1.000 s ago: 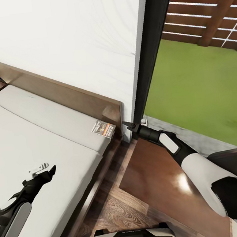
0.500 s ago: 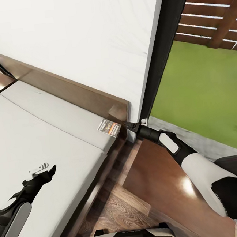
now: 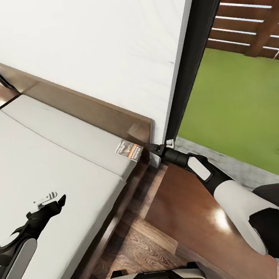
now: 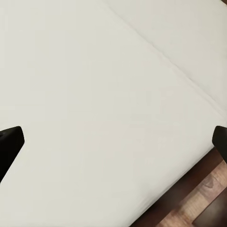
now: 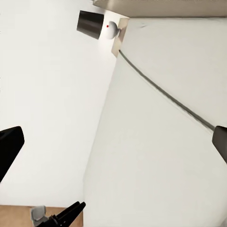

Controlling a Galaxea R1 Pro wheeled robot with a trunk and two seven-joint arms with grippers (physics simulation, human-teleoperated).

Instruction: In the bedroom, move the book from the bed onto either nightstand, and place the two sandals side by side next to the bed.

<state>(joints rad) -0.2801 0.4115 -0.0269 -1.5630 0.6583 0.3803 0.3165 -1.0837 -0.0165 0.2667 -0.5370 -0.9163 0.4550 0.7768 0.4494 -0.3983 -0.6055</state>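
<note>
The book [image 3: 129,150] lay flat at the far corner of the bed [image 3: 39,168], by the headboard, in the same spot of the head view as half a second earlier; the larger shift a second ago was the camera's swing, not the book's. The right end effector [image 3: 151,148] remained just beside the book's outer edge, above the nightstand [image 3: 197,224], and its fingers were spread wide. The left end effector [image 3: 51,200] hovered over the mattress, spread wide and empty. The book's long axis ran roughly along the headboard, one short end toward the nightstand. Judged from this, the grasp was still to come.
</note>
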